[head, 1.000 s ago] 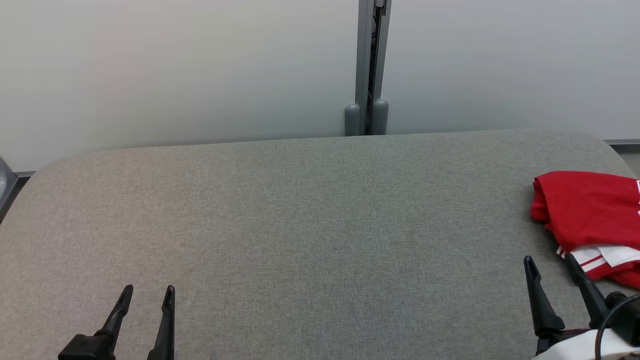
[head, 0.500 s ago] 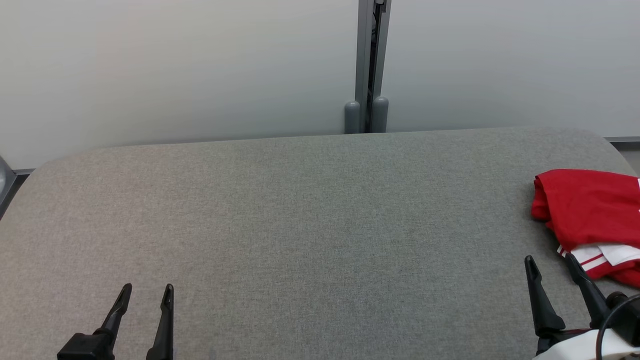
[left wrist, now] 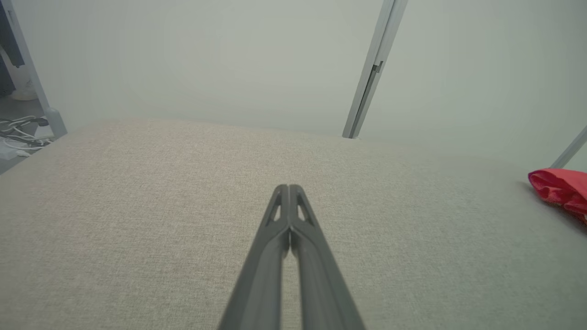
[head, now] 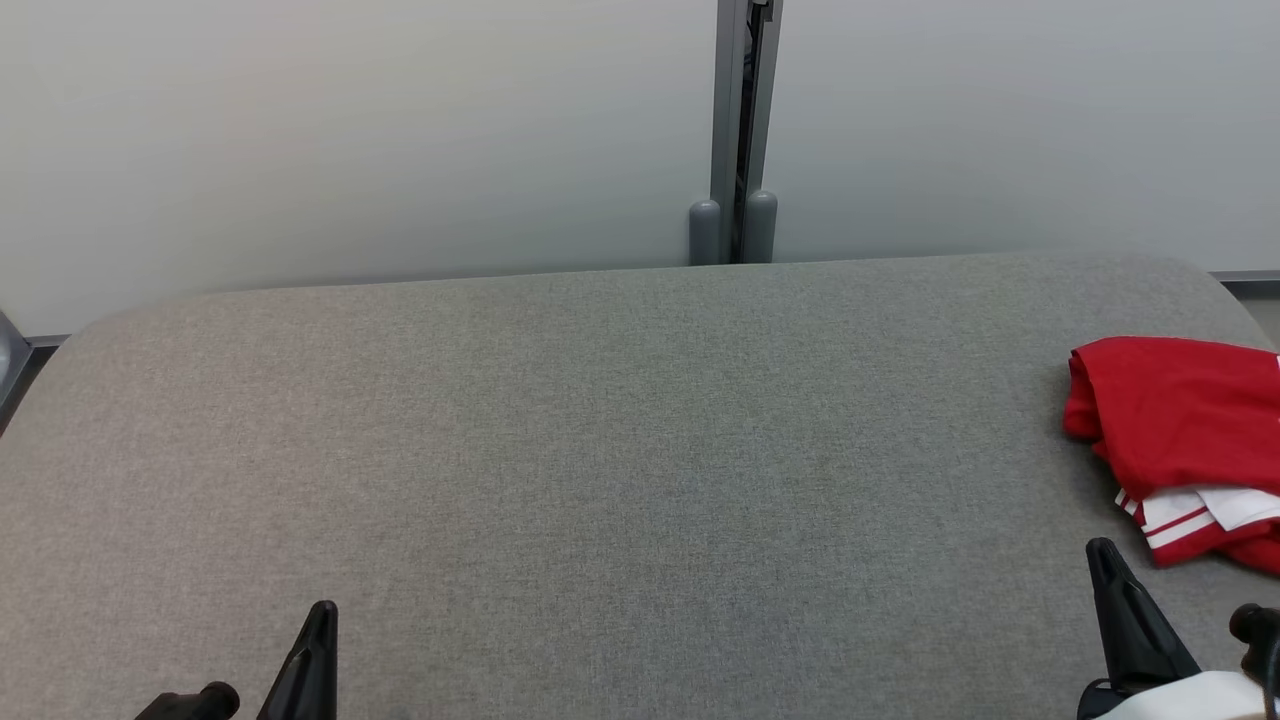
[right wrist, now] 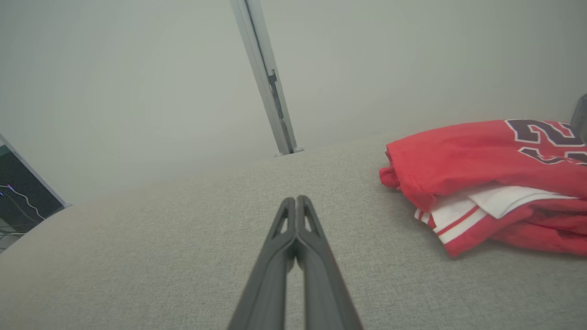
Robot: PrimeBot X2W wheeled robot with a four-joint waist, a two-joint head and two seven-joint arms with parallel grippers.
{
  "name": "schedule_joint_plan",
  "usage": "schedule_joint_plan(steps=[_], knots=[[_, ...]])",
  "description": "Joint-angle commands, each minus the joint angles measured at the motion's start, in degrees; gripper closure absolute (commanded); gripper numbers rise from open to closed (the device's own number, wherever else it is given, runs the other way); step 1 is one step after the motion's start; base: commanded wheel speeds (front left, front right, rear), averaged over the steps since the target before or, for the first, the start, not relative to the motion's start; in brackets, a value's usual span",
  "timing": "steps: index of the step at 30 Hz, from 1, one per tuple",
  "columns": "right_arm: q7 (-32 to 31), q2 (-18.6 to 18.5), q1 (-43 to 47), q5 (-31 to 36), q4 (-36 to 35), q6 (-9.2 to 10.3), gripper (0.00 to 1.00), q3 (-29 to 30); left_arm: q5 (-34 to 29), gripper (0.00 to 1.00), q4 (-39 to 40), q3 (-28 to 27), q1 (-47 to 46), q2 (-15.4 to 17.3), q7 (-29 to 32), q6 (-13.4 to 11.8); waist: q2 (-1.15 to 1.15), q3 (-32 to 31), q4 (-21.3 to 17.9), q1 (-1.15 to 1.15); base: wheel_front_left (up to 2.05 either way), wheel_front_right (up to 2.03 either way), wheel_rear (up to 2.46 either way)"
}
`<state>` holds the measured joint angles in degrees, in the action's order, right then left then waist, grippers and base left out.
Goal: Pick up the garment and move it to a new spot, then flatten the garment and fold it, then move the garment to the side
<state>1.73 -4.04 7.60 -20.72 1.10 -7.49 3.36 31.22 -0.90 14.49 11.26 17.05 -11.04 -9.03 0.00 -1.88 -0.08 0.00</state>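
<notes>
In your head view, the garment (head: pixel 1180 420) lies bunched at the right edge of the grey table (head: pixel 640 450), with a white striped sleeve (head: pixel 1185 510) peeking out beneath the red. The left gripper (head: pixel 323 610) sits at lower left and the right gripper (head: pixel 1103 550) at lower right, near the shirt but apart from it.

Your left wrist view shows what the head view leaves unclear: the left gripper (left wrist: pixel 289 188) has its fingers (left wrist: pixel 268 256) pressed together, empty, over bare cloth. The garment (left wrist: pixel 562 188) is a red lump well off to the side.

Your right wrist view shows the right gripper (right wrist: pixel 296 199) likewise closed on nothing. The garment (right wrist: pixel 458 160) is near, and you can see dark numerals (right wrist: pixel 545 137) printed on it.
</notes>
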Motion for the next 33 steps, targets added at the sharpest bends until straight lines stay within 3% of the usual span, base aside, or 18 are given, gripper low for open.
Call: schedule_joint_plan(steps=[1, 33], knots=[[-0.60, -0.84, -0.46, -3.06, -0.85, 0.00, 1.00, 0.65, 2.22, 1.00, 1.13, -0.77, -0.55, 0.12, 0.07, 0.82, 0.00, 0.03, 0.00, 0.00, 0.00, 0.00, 0.00], [-8.01, -1.73, 0.20, -32.28, -0.59, 0.00, 1.00, 5.19, 24.63, 1.00, 3.27, -2.50, 0.44, -5.20, 0.50, 7.01, 0.00, 0.54, 0.03, 0.00, 0.00, 0.00, 0.00]])
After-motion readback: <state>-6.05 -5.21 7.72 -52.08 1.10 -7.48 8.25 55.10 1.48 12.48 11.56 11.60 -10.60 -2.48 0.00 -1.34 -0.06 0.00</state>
